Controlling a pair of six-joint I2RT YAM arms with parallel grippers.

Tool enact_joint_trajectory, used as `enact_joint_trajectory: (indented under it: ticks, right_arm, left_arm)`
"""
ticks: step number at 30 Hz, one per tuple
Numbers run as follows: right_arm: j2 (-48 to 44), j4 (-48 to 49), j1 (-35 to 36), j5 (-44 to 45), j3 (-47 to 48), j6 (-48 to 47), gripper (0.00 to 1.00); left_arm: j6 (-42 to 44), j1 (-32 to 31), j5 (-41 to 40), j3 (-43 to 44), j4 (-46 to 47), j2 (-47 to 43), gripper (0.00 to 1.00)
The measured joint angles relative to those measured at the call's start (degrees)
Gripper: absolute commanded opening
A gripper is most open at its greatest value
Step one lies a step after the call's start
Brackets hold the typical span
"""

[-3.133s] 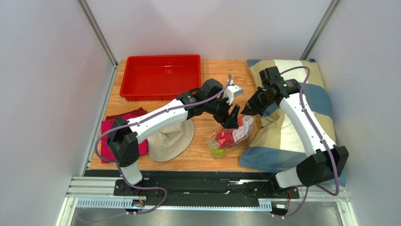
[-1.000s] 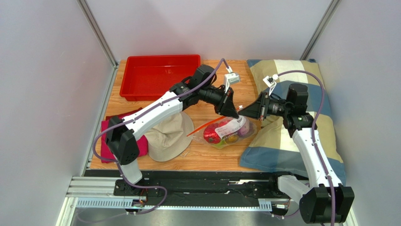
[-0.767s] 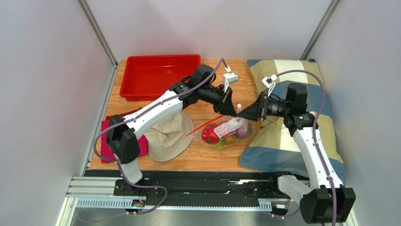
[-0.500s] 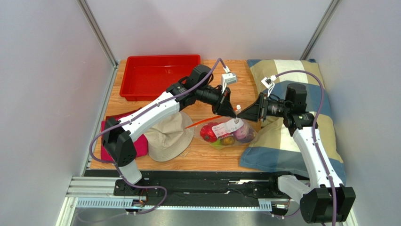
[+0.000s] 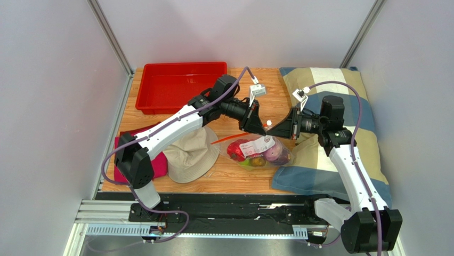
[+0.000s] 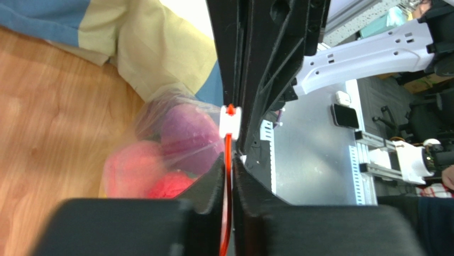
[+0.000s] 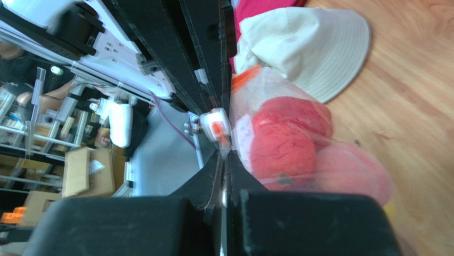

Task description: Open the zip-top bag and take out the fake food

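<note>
Grippers hold the bag (image 5: 257,153) above the wooden table between hat (image 5: 189,158) and pillow (image 5: 319,160), food (image 5: 237,150) inside. Left gripper (image 5: 261,130) and right gripper (image 5: 277,129) both pinch its orange zip edge beside the slider (image 6: 230,118). We judge opening underway; next, pull the grips apart steadily without tearing plastic.

From above and behind the arm bases (image 5: 145,193), the top camera overlooks the wooden table (image 5: 240,181). Both wrist cameras face each other closely across the clear crinkly zip-top bag (image 5: 257,151), which all three share.
</note>
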Motion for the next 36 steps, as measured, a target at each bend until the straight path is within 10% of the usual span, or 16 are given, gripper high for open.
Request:
enact_joint_trajectory:
  ticks: [6,15,24,30,36]
  right_arm:
    - [-1.18,0.13,0.11,0.44,-0.04,1.44,0.0]
    - [-1.18,0.2,0.11,1.62,-0.04,1.42,0.0]
    - [-1.18,0.04,0.11,1.49,-0.04,1.29,0.0]
    - [-1.11,0.02,0.11,1.18,-0.04,1.18,0.0]
    - [-0.55,2.32,0.13,2.97,-0.15,4.81,0.0]
  left_arm:
    - [0.55,0.57,-1.9,-0.72,-0.61,-1.49,0.53]
    - [-3.02,0.0,-0.9,-0.42,3.52,-3.85,0.52]
    - [-3.67,0.02,-1.53,5.01,2.58,0.02,0.37]
    - [-3.41,0.02,-1.86,5.53,1.36,0.61,0.0]
    - [-2.54,0.13,-2.8,5.53,0.94,0.63,0.0]
